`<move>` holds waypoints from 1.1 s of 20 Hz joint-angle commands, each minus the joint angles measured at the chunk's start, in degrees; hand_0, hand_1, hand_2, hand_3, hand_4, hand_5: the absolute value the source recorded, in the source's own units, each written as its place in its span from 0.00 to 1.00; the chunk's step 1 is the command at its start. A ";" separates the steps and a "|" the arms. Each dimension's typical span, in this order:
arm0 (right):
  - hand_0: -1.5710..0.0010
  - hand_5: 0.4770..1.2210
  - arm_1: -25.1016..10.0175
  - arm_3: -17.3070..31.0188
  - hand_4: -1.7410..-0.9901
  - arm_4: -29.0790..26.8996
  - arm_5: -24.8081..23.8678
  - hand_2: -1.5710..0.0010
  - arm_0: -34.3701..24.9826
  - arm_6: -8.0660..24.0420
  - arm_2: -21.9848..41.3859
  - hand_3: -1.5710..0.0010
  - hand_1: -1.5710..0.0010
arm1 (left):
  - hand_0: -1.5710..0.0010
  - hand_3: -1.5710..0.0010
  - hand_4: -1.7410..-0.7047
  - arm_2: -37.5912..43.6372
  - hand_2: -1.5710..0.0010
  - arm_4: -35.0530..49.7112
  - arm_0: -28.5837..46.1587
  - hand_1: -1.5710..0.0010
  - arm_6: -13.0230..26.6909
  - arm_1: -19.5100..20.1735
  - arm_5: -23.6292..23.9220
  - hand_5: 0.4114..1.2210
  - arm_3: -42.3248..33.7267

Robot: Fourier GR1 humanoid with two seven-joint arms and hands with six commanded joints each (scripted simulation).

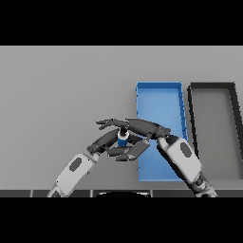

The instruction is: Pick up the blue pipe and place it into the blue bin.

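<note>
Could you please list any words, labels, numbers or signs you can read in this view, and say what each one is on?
There is no readable text.
The blue pipe, the blue bin, the dark bin and the grey table show no lettering.
The left hand and right hand carry no markings either.

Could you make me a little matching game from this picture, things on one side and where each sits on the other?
Things:
1. blue pipe
2. blue bin
3. dark bin
4. left hand

Places:
A. far right of the table
B. between the two hands
C. just left of the dark bin
D. left of the blue bin, at the pipe

The right hand reaches over the pipe.

Pairs: 1-B, 2-C, 3-A, 4-D
</note>
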 commanded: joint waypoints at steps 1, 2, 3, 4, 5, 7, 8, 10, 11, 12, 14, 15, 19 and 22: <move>0.93 0.01 0.18 0.86 0.60 -0.20 0.38 0.90 -1.15 0.66 0.10 0.93 0.91 | 0.00 0.18 0.17 -0.07 0.00 -0.60 0.07 0.00 -1.17 -0.05 -0.08 1.00 0.15; 0.83 0.00 0.41 1.93 0.52 0.10 1.26 0.80 -1.94 0.21 0.11 0.84 0.81 | 0.00 0.24 0.13 -0.39 0.00 -2.91 -0.51 0.00 1.86 0.34 0.98 1.00 0.13; 0.70 0.00 0.90 2.15 0.50 0.11 1.68 0.69 -2.74 -0.02 0.36 0.67 0.69 | 0.00 0.29 0.11 -1.22 0.00 -4.47 -0.85 0.03 3.24 1.66 0.83 1.00 -1.01; 0.56 0.01 1.51 2.58 0.41 0.46 1.34 0.55 -3.55 -0.90 0.80 0.58 0.55 | 0.00 0.29 0.09 -1.20 0.00 -4.48 -0.30 0.02 3.27 1.64 1.28 1.00 -1.86; 0.45 0.05 1.98 3.10 0.34 -0.25 1.08 0.44 -3.93 -1.75 0.99 0.51 0.44 | 0.00 0.23 0.07 -1.33 0.00 -4.96 -0.24 0.02 2.93 1.46 1.43 1.00 -2.20; 0.29 0.22 2.27 3.30 0.32 -2.04 0.34 0.28 -3.76 -0.69 1.22 0.35 0.28 | 0.00 0.15 0.05 -0.03 0.00 -2.87 -0.06 0.01 -0.44 0.31 0.30 1.00 -1.43; 0.23 0.37 2.33 3.44 0.36 -2.27 0.55 0.22 -3.35 -1.10 1.22 0.28 0.23 | 0.00 0.12 0.04 0.22 0.00 -1.65 0.38 0.01 -1.09 -0.44 -0.04 1.00 -1.74; 0.15 0.60 3.20 2.85 0.39 -0.88 0.28 0.14 -2.67 -1.51 1.92 0.18 0.14 | 0.00 0.08 0.02 0.47 0.00 -1.04 0.93 0.01 -2.41 -1.34 -0.24 1.00 -1.10; 0.12 0.68 2.77 3.08 0.40 0.29 1.19 0.12 -3.80 -0.57 1.53 0.14 0.12 | 0.00 0.06 0.02 0.57 0.00 -1.05 0.84 0.00 -2.21 -1.67 0.18 1.00 -0.81; 0.09 0.74 2.23 2.64 0.41 1.51 2.73 0.09 -3.24 -2.16 1.31 0.12 0.09 | 0.00 0.05 0.02 0.82 0.00 -1.31 0.60 0.00 -1.92 -0.99 -0.13 1.00 -0.98; 0.06 0.84 3.09 2.30 0.39 2.80 3.37 0.06 -2.80 -3.31 1.64 0.07 0.06 | 0.00 0.03 0.01 0.50 0.00 -1.36 0.87 0.00 -1.26 -0.84 -0.28 1.00 -1.57; 0.05 0.87 3.58 2.81 0.38 2.70 3.73 0.05 -2.74 -3.91 1.35 0.06 0.05 | 0.00 0.02 0.01 0.66 0.00 -1.43 0.63 0.00 -1.00 -0.90 -0.09 1.00 -1.41; 0.02 0.95 5.16 1.18 0.35 1.35 4.15 0.02 -0.91 -2.25 0.60 0.02 0.02 | 0.00 0.07 0.08 0.07 0.07 -2.66 0.66 0.04 -2.08 -0.34 0.41 1.00 -1.76; 0.01 0.97 6.71 1.01 0.34 3.01 4.52 0.01 -1.28 -0.21 -0.36 0.01 0.01 | 0.47 0.51 0.41 0.19 0.52 -4.68 -0.45 0.50 -1.51 0.93 -1.19 1.00 -1.41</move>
